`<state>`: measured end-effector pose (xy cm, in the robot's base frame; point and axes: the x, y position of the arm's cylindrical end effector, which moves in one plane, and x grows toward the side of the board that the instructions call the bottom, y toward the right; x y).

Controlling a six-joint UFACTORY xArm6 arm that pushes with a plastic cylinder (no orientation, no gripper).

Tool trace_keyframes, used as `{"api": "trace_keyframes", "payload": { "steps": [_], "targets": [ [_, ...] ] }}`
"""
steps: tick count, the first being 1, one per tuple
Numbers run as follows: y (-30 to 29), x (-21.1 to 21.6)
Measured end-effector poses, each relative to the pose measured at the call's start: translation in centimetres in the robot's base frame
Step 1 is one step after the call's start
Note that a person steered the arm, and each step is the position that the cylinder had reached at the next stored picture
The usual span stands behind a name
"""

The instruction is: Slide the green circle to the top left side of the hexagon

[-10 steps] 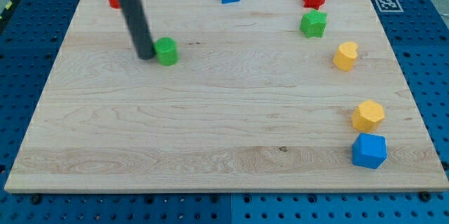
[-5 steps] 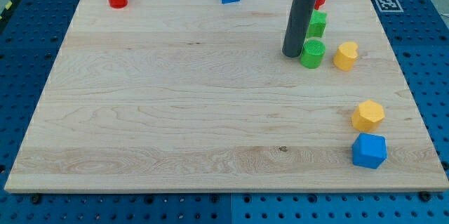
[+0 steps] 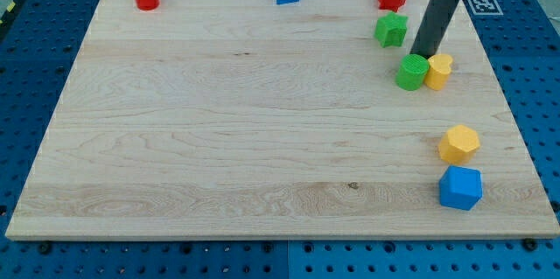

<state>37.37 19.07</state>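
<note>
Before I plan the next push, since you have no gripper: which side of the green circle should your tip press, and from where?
Press the green circle on its upper-left side wall, coming from the view's top left. My tip sits just above it now. It is a short upright cylinder touching the yellow block on its right, and the yellow hexagon lies below right, so I would probably push it down and slightly right.

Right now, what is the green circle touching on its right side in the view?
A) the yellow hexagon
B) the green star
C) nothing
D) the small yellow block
D: the green circle sits against the small yellow block at the view's right, with my tip just above the two; the yellow hexagon lies well below, apart from both.
</note>
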Motion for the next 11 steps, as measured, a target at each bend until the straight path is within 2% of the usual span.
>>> {"api": "trace_keyframes", "payload": {
  "steps": [1, 2, 4, 8, 11],
  "targets": [
    [-2.9, 0.0],
    [-3.1, 0.0],
    [-1.9, 0.3],
    [-1.9, 4.9],
    [-1.9, 6.2]
  ]
}}
